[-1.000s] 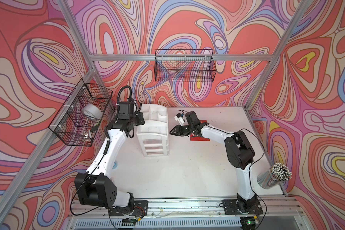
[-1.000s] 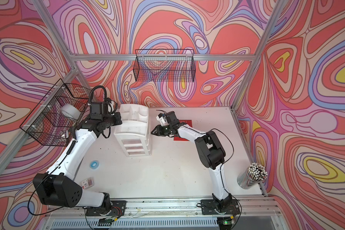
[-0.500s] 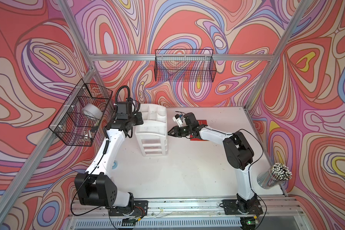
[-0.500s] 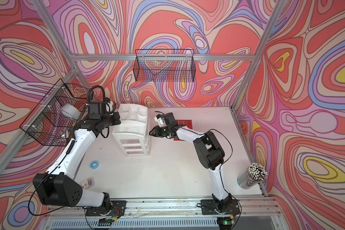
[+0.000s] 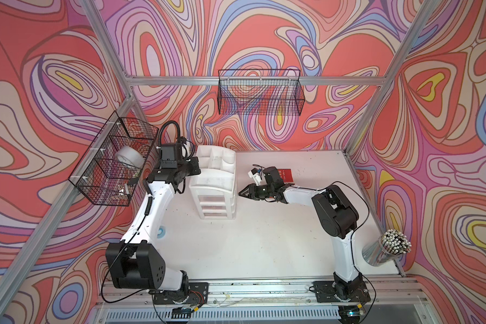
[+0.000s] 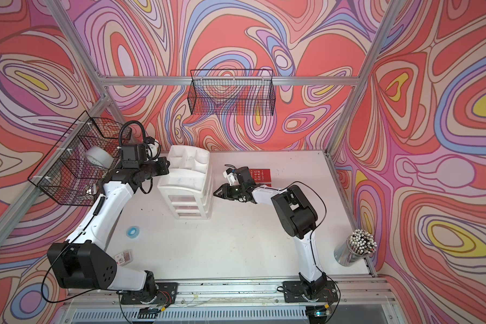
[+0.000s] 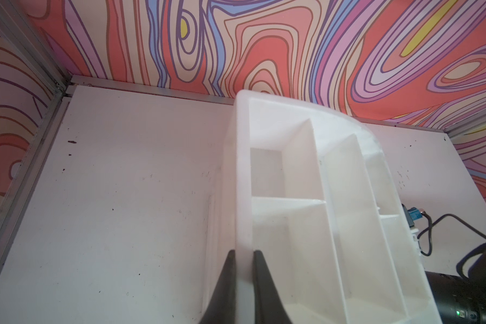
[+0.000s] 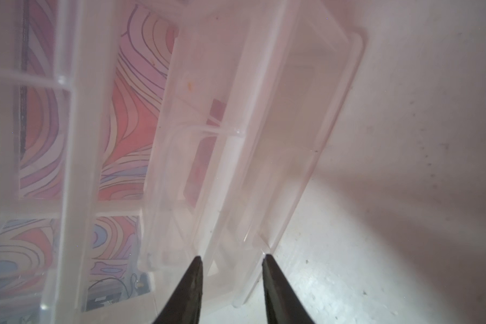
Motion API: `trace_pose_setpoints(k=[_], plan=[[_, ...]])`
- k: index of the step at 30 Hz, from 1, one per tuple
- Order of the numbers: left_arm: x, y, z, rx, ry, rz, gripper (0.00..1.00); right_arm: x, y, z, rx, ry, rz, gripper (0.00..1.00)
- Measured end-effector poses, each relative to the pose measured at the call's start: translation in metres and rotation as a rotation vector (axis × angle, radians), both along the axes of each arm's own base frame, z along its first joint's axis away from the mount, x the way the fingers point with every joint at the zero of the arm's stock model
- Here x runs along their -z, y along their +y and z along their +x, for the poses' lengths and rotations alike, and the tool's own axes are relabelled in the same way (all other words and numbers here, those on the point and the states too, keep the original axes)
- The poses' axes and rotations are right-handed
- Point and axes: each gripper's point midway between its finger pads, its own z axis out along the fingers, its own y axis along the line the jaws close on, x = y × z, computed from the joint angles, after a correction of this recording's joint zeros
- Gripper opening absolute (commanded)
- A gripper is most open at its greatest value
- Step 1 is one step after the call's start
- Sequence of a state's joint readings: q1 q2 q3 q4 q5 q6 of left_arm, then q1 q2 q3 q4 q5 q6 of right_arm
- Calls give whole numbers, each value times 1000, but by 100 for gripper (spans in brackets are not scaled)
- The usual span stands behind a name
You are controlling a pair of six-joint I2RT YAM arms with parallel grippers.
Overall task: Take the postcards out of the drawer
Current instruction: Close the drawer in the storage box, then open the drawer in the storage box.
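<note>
A white drawer unit (image 5: 214,193) (image 6: 185,193) stands mid-table, its drawers pushed in. My left gripper (image 7: 244,252) (image 5: 195,168) is shut on the side rim of the unit's top tray (image 7: 243,174). My right gripper (image 8: 232,257) (image 5: 242,193) (image 6: 216,193) is open, its tips just off the unit's right side, with nothing held. A red shape (image 8: 205,157) shows dimly through the translucent drawer wall. One red postcard (image 5: 287,175) (image 6: 262,176) with white lettering lies flat on the table behind the right wrist.
A wire basket (image 5: 260,92) hangs on the back wall. Another wire basket (image 5: 110,165) on the left wall holds a tape roll (image 5: 129,158). A cup of sticks (image 5: 387,249) stands at the right front. A blue ring (image 6: 132,232) and a small packet (image 6: 123,256) lie front left.
My right gripper has moved down a little beside the unit, and its jaws have widened a little. The left gripper keeps its hold.
</note>
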State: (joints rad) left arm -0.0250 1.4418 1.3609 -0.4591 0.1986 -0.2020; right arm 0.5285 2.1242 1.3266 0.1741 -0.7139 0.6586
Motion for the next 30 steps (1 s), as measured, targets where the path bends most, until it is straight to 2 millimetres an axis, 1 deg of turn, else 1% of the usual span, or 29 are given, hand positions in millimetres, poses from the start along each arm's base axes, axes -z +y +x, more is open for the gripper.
trace_pose_setpoints(k=[3,6,8,11,15,18,26,30], plan=[[0,0,0,0,0,0,0,-3,-3,4,16,2,35,42],[0,0,0,0,0,0,0,-13,0,10,21,-23,79,45],[0,0,0,0,0,-1,0,-15,2,12,23,-30,96,46],[0,0,1,0,-1,-1,0,-11,3,13,27,-30,105,48],[0,-1,1,2,-2,-6,0,4,4,14,34,-1,101,49],[0,-2,3,9,-6,-12,0,12,4,14,37,18,99,51],[0,-3,5,9,-10,-22,0,4,9,15,34,16,132,57],[0,-3,5,4,-10,-29,0,6,13,16,32,20,154,58]])
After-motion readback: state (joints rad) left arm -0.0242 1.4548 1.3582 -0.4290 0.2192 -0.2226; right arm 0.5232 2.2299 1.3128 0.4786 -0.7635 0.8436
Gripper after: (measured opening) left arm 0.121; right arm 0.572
